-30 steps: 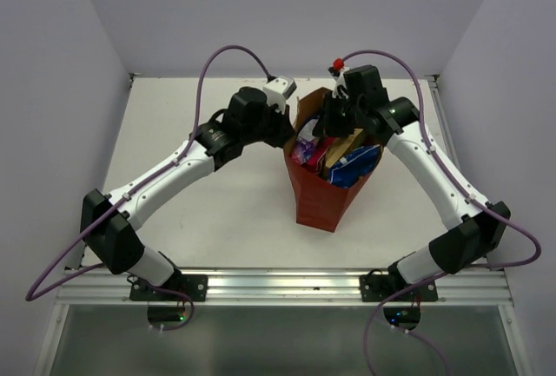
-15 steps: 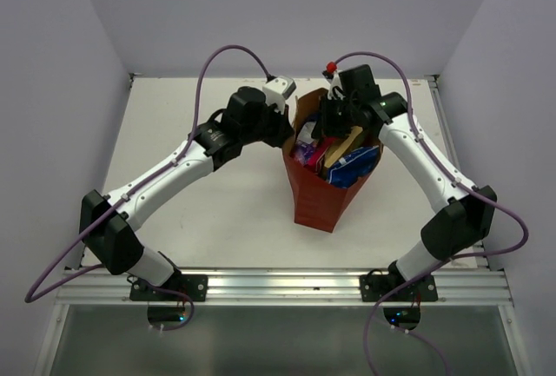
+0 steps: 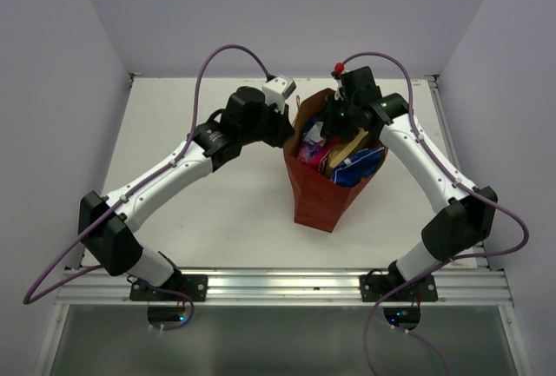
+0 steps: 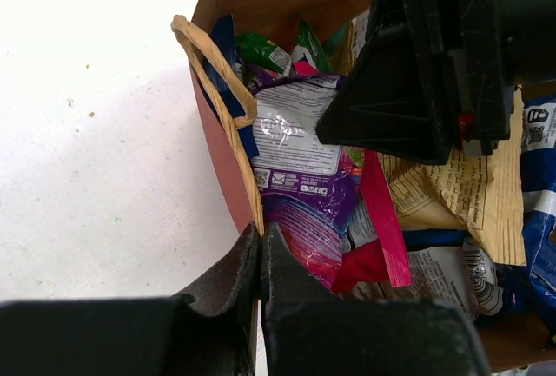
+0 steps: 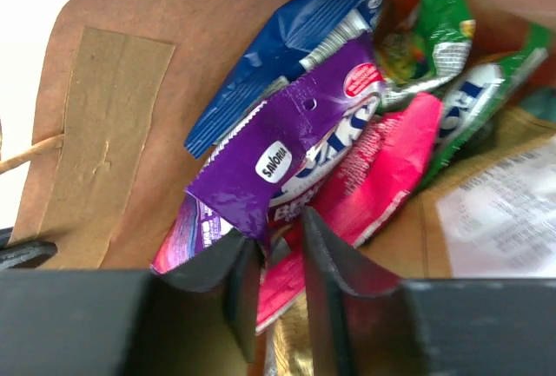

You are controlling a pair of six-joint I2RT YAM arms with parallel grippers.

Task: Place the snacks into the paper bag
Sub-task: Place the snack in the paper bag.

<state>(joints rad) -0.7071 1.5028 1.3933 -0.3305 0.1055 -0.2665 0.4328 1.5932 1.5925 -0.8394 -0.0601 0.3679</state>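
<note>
The red-brown paper bag (image 3: 313, 198) stands upright at the table's middle with several snacks inside. My left gripper (image 3: 289, 130) is shut on the bag's left rim (image 4: 221, 159), beside the twine handle (image 4: 213, 63). My right gripper (image 3: 333, 124) hangs in the bag's mouth, its jaws a little apart. The purple candy packet (image 5: 287, 150) has its lower corner at the right gripper's fingertips. Under it lie the pink packet (image 5: 365, 185), a blue one (image 5: 287, 55) and green ones (image 5: 426, 37). The left wrist view shows the purple packet (image 4: 300, 168), a tan packet (image 4: 460, 194) and the right gripper's black body (image 4: 426, 55).
The white table (image 3: 174, 133) lies around the bag, with walls on three sides. The metal rail (image 3: 278, 285) runs along the near edge. Both arms reach in from either side of the bag, their purple cables looping above.
My right gripper moved left into the bag's mouth, then drew slightly back to the right. The left gripper and the bag have stayed put.
</note>
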